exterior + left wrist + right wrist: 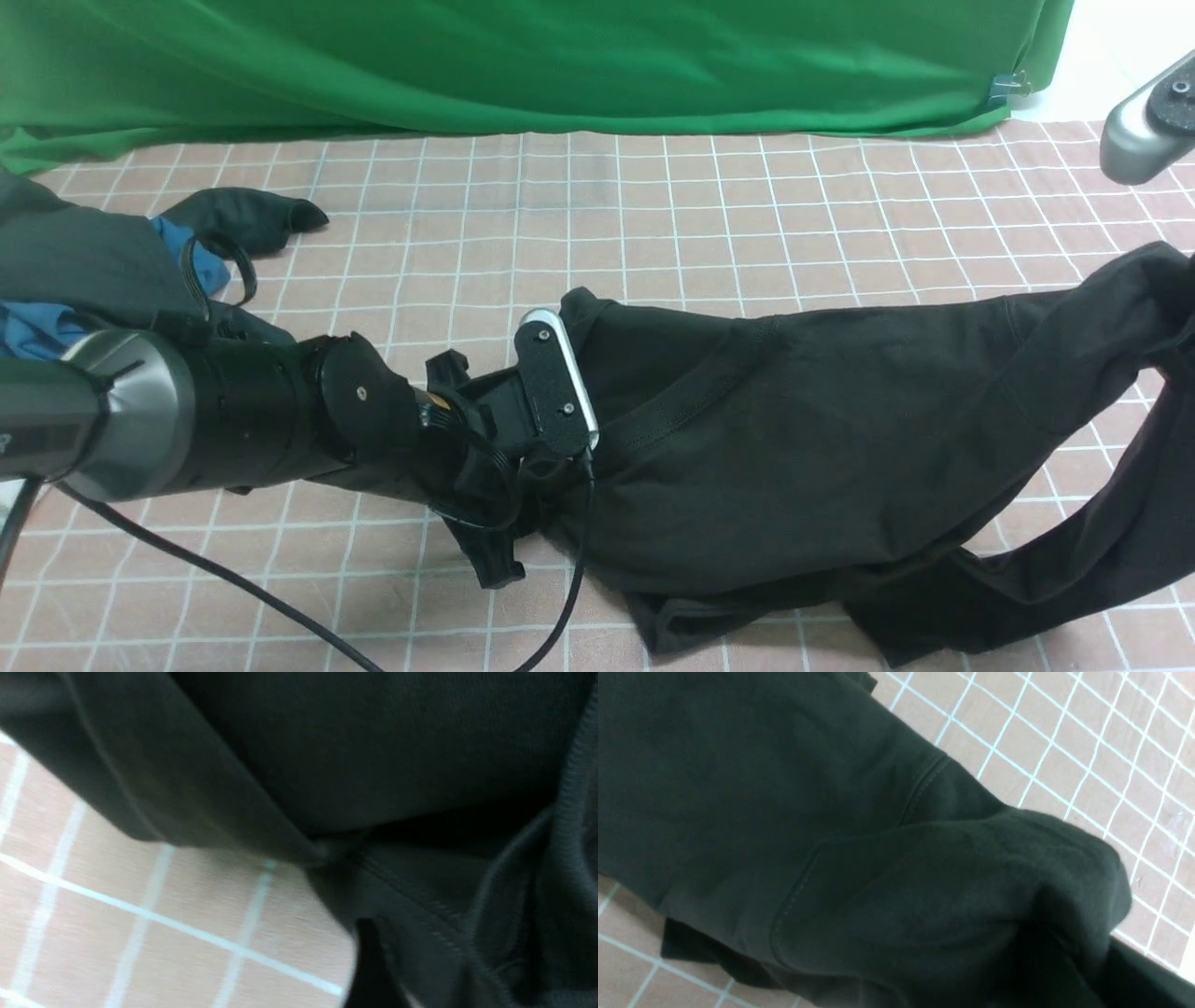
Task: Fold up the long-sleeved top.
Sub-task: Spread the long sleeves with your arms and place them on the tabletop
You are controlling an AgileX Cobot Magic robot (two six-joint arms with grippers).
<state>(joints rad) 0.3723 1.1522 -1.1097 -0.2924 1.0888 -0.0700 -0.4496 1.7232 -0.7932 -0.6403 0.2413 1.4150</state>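
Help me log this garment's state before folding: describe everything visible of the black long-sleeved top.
The black long-sleeved top is a plain, soft knit with stitched seams and a ribbed neck band. It lies unfolded and rumpled across the pink checked tablecloth, with a sleeve trailing along the near right. Its right side is drawn up off the cloth, below the right arm. The left gripper meets its left edge near the neck; whether it grips cannot be told. No lettering shows.

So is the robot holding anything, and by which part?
The right gripper, outside the front view, seems to hold the black soft-knit long-sleeved top by its bunched, lifted right end. Whether the left gripper grips it near the neckline cannot be told.
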